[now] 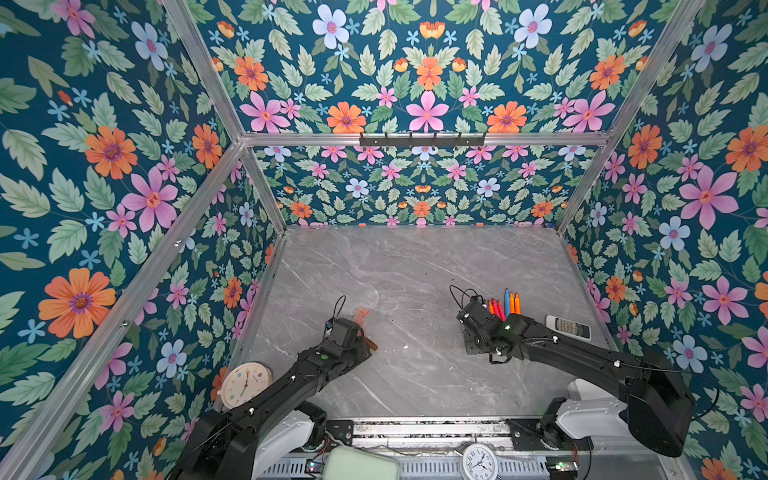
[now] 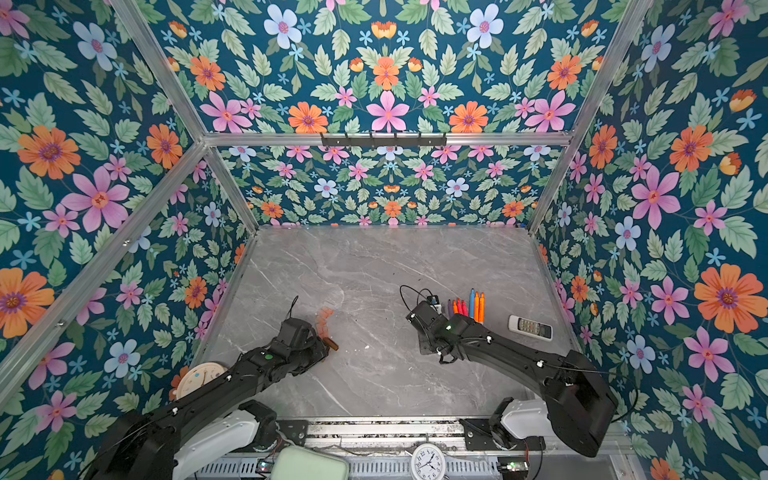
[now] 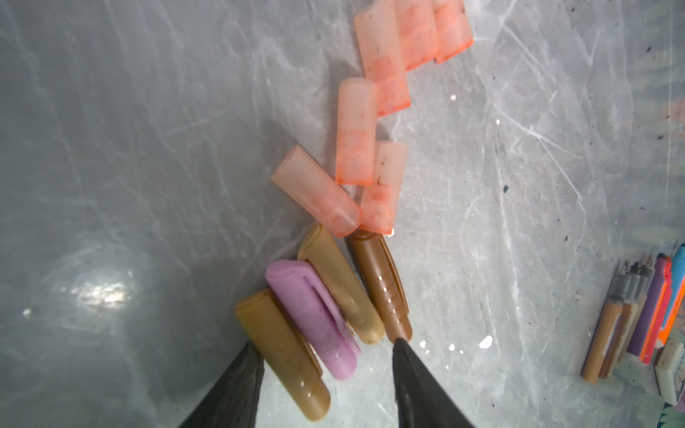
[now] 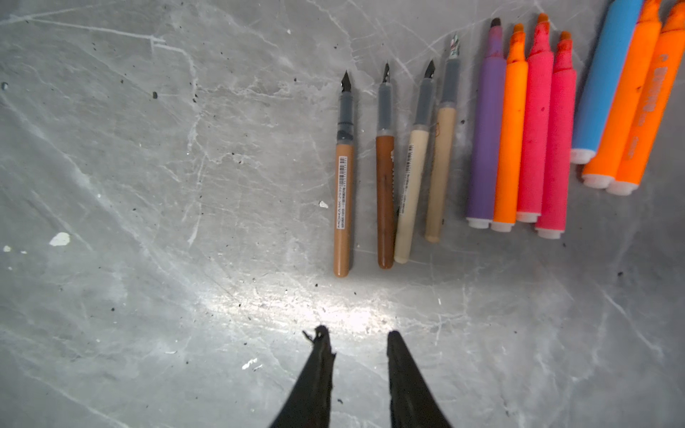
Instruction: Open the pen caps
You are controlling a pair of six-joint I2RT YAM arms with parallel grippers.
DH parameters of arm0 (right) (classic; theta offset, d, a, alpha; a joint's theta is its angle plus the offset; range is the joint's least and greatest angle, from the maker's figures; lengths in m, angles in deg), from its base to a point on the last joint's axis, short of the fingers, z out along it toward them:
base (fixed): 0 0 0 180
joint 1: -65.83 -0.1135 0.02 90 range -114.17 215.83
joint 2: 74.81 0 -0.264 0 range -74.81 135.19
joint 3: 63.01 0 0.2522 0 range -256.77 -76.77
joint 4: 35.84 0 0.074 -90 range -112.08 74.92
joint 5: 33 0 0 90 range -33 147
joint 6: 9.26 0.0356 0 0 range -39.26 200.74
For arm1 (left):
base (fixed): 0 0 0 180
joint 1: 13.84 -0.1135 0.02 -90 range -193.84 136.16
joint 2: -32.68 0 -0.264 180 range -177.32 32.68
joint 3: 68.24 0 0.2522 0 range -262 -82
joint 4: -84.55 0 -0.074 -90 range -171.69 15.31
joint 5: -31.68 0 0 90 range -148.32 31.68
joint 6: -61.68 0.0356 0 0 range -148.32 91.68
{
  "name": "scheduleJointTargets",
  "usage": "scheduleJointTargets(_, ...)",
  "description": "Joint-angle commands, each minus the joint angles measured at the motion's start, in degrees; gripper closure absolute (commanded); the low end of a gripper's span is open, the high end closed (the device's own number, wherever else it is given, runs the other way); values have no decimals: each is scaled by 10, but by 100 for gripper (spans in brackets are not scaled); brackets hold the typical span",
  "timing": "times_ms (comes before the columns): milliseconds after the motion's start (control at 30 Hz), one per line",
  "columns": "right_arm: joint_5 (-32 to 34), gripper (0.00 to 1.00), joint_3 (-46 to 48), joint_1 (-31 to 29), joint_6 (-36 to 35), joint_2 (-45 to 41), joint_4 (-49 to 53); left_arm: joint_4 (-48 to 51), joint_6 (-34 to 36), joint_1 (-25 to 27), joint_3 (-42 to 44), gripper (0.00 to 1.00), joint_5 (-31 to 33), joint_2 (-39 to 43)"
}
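Note:
Several loose pen caps lie in a cluster in the left wrist view: translucent orange-pink ones [image 3: 356, 133], two gold ones [image 3: 285, 352], a pink one [image 3: 311, 318] and a brown one [image 3: 381, 285]. My left gripper [image 3: 327, 344] is open, its fingers either side of the near ends of a gold cap and the pink cap. In a top view these caps [image 1: 362, 314] show beside the left wrist. The pens [image 4: 511, 129] lie uncapped in a row in the right wrist view, thin brown and cream ones [image 4: 385, 200] beside them. My right gripper [image 4: 358, 332] is open over bare table, short of the row.
A white remote [image 1: 567, 327] lies right of the pens [image 1: 505, 305]. A cream round clock [image 1: 246, 384] leans at the front left wall. A white clock [image 1: 478, 461] and a pale green box [image 1: 360, 463] sit at the front edge. Flowered walls enclose the grey marble table [image 1: 415, 266].

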Motion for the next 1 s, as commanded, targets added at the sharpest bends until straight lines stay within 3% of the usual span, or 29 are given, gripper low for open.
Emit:
scheduleJointTargets(0, 45, 73, -2, -1, 0, -26, 23, 30, 27, 0, -8, 42, 11, 24)
scheduleJointTargets(167, 106, 73, 6, 9, 5, -118, 35, 41, 63, 0, -10, 40, 8, 138)
scheduleJointTargets(267, 117, 72, 20, 25, -3, -188, 30, 14, 86, 0, -9, 36, -32, 207)
scheduleJointTargets(367, 135, 67, 41, 54, -19, -241, 22, -5, 112, 0, -28, 31, -37, 230)
scheduleJointTargets(467, 176, 63, 51, 85, -26, -279, 30, 2, 135, 0, -66, 22, 12, 213)
scheduleJointTargets(567, 218, 44, 70, 89, -44, -314, 7, -40, 158, 0, -80, 12, 55, 190)
scheduleJointTargets(633, 235, 26, 90, 89, -62, -344, -21, -70, 162, 0, -80, 1, 95, 177)
scheduleJointTargets(767, 220, 16, 175, 88, -151, -432, -147, -162, 196, 0, -66, 0, 158, 150)
scheduleJointTargets(833, 229, 3, 221, 89, -195, -471, -208, -209, 212, 0, -54, 0, 196, 135)
scheduleJointTargets(967, 256, 1, 301, 89, -292, -513, -327, -327, 262, 0, -11, 0, 271, 107)
